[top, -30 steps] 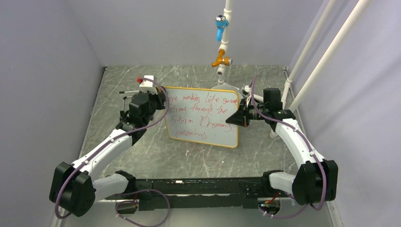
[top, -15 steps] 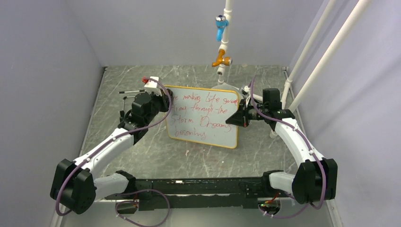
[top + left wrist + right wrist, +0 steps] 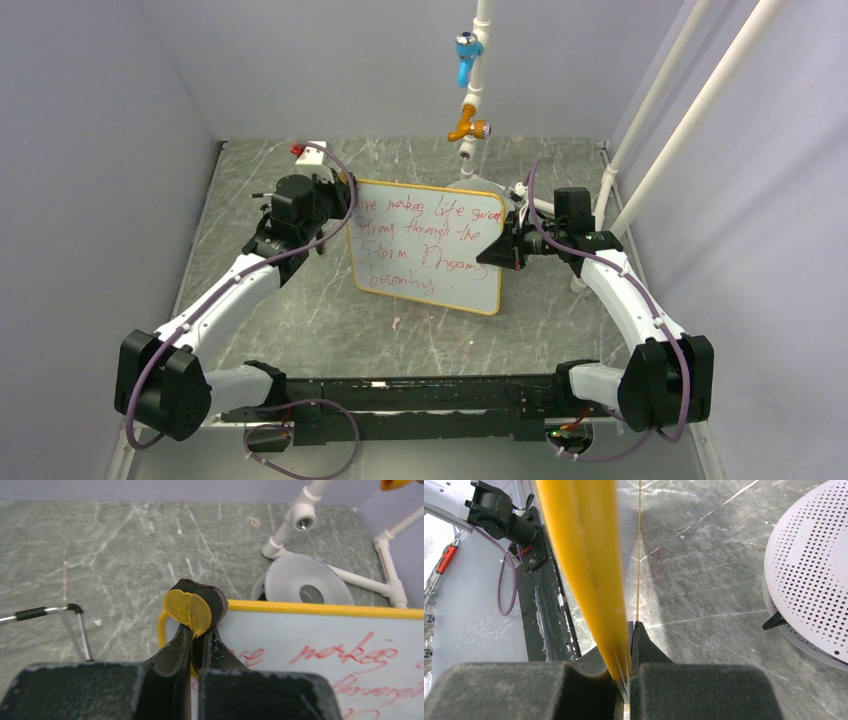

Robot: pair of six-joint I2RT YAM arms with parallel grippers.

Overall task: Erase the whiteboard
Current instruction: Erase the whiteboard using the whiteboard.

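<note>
At whiteboard [image 3: 430, 250] corner, outstretched left jaws pinching yellow pad [image 3: 186, 610], right jaws clamping edge

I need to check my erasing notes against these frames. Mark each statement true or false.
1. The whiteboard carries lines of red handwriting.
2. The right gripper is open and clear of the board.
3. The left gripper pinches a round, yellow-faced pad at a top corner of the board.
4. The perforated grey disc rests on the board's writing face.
1. True: the whiteboard shows several lines of red script.
2. False: the right gripper is shut on the board's yellow-framed right edge.
3. True: the left gripper holds the eraser pad there.
4. False: the perforated disc lies on the table behind the board, beside the white pipe.
</note>
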